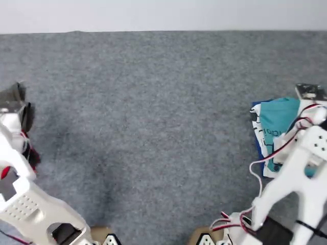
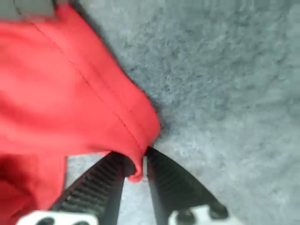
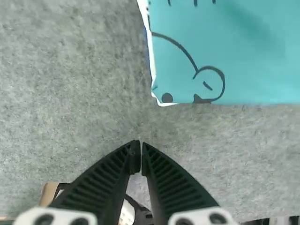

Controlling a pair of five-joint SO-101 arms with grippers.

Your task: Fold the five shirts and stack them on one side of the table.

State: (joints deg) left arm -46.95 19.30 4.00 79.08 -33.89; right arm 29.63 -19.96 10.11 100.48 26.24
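Our left gripper (image 2: 136, 163) is clenched on a stitched hem of the red shirt (image 2: 61, 93). The cloth is pinched right at the fingertips and bunches away from them over the grey counter (image 2: 225, 70). We judge the shirt light, soft and limp, so from one pinch it will sag, trail and twist rather than hold any shape. A hem or corner, where the cloth is doubled and sewn, looks to us the surest hold. A second pinch on the matching corner would let us spread it flat before folding.

Our right gripper (image 3: 140, 149) is clenched on nothing, its tips together above bare counter. Just ahead of those tips, and clear of them, lies the teal shirt (image 3: 225, 42), flat and square-edged. We take it as already folded and set at that side.
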